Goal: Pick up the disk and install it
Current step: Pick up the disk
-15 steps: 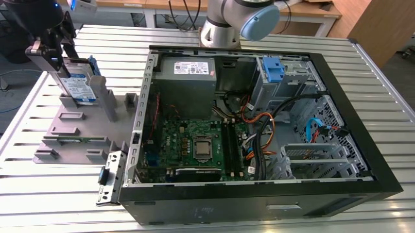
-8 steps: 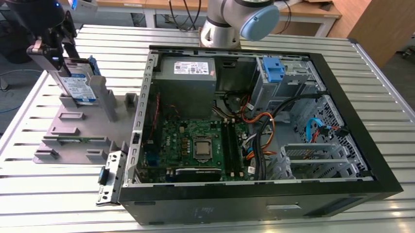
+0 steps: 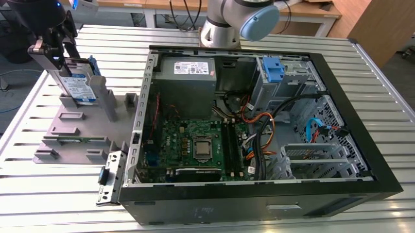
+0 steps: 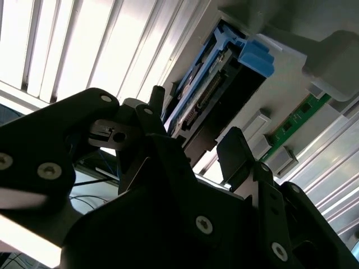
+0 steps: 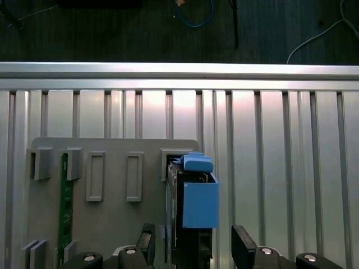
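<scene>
At the exterior view's left of the open case [image 3: 363, 160], the disk [image 3: 79, 88] stands on edge in a slot of a grey holder [image 3: 77, 131] that lies on the slatted metal surface [image 3: 65, 199]. The gripper [image 3: 55, 54] hangs at the disk's upper end, pointing almost straight down over it. In the first wrist view the gripper [image 5: 193, 240] has its jaws open, one on each flat side of the disk [image 5: 193, 196], with a narrow gap showing on both sides, so they straddle it without clamping. The second wrist view gives the same: the gripper [image 4: 193, 120] with its two black fingers [image 4: 235, 154] apart and the disk [image 4: 196, 98], blue carrier and connector edge toward the camera, between and beyond them. A green memory stick [image 5: 65, 207] sits in another slot of the holder [image 5: 112, 224], well apart from the disk. Inside the case, the power supply [image 3: 188, 70] fills the far corner nearest the holder, a bare blue bracket [image 3: 275, 68] sits in the drive cage at the far side, and the motherboard [image 3: 194, 145] lies on the floor of the case.
</scene>
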You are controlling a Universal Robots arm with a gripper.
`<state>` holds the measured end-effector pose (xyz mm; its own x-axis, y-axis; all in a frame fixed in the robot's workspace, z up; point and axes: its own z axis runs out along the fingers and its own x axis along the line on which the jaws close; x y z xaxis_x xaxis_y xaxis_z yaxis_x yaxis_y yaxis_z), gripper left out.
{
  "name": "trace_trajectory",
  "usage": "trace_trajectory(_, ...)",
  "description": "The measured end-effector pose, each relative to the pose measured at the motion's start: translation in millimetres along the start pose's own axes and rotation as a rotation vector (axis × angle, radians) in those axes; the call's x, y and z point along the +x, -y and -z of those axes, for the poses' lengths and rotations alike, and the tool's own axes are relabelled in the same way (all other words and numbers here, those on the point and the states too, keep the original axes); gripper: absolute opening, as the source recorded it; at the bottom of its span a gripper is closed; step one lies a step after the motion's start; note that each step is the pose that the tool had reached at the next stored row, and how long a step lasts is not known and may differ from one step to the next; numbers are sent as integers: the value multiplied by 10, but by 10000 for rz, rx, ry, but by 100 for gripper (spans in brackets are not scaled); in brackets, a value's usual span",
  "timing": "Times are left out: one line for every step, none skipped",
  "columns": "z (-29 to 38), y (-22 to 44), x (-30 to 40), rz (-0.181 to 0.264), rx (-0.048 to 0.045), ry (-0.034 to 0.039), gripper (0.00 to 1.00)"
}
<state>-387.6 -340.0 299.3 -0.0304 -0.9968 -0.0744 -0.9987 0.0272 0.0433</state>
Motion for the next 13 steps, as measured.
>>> trace_trajectory(0, 1, 0, 0, 0, 0, 64)
trace_trajectory(0, 1, 0, -1, 0, 0, 64)
trace_trajectory(0, 1, 0, -1, 0, 0, 64)
trace_trajectory(0, 1, 0, -1, 0, 0, 64)
trace_trajectory(0, 1, 0, -1, 0, 0, 64)
trace_trajectory(0, 1, 0, -1, 0, 0, 64)
trace_trajectory(0, 1, 0, -1, 1, 0, 64)
trace_trajectory(0, 1, 0, -1, 0, 0, 63)
trace_trajectory(0, 1, 0, -1, 0, 0, 63)
trace_trajectory(0, 2, 0, 0, 1, 0, 56)
trace_trajectory(0, 1, 0, -1, 1, 0, 56)
trace_trajectory(0, 2, 0, -1, 0, 0, 56)
trace_trajectory(0, 2, 0, -1, 1, 0, 56)
